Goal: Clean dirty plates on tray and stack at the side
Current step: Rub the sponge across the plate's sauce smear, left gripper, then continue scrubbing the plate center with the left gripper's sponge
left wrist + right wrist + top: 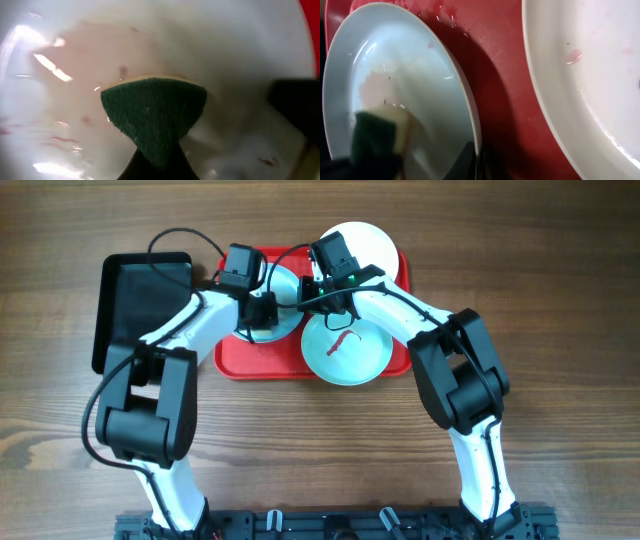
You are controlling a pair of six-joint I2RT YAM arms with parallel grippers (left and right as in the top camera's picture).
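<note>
While the tray (240,362) carries three plates (350,355) in the overhead view (a black tray (140,290) lies just left of it on the tabletop (560,260)), the left hand (262,310) and right hand (325,290) meet over the left plate (283,288). At the left wrist, the left hand pinches a green sponge (155,115) pressed onto that smeared plate. At the right wrist, the right hand is clamped shut on its rim.
</note>
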